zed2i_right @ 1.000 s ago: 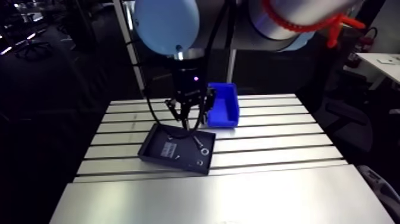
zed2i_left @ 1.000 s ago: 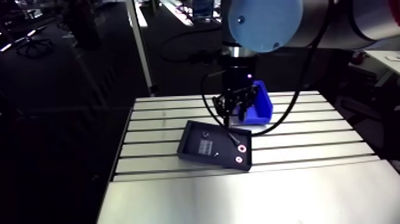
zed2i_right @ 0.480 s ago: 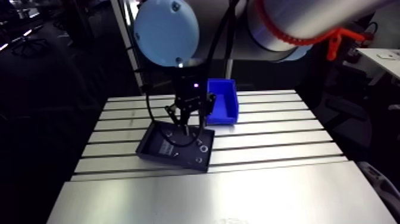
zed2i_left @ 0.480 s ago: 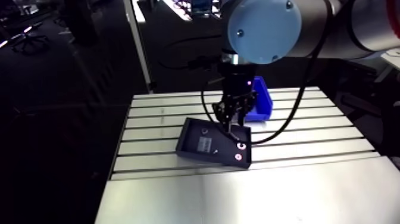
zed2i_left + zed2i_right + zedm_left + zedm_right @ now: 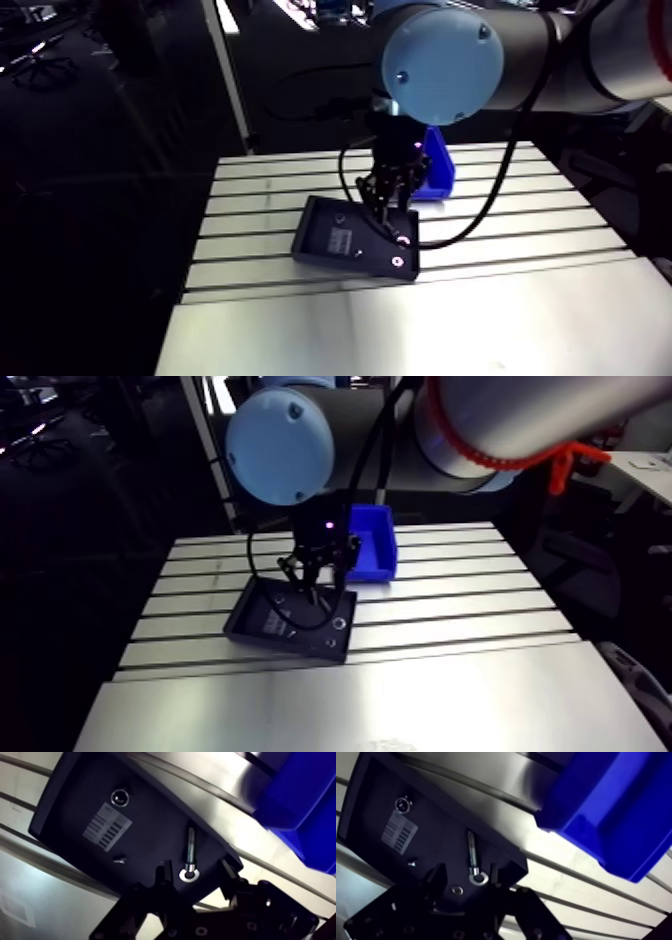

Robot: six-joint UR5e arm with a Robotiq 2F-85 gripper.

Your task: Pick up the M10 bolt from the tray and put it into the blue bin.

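The hand (image 5: 195,876) hangs open over the tray (image 5: 150,807), fingers (image 5: 161,876) flanking the head of the M10 bolt (image 5: 190,847) by the tray's edge (blue bin (image 5: 300,797) just beyond, on the counter (image 5: 235,832)).

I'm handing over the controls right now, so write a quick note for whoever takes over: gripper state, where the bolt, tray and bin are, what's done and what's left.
Gripper: open, over the tray, one finger on either side of the bolt's head end, nothing held.
M10 bolt: lying flat in the tray, near the corner closest to the blue bin, not yet gripped.
Blue bin: on the table, just past that corner of the tray.
Done: gripper lined up over the bolt.
Left: close on the bolt, lift it, carry it to the bin and release it.
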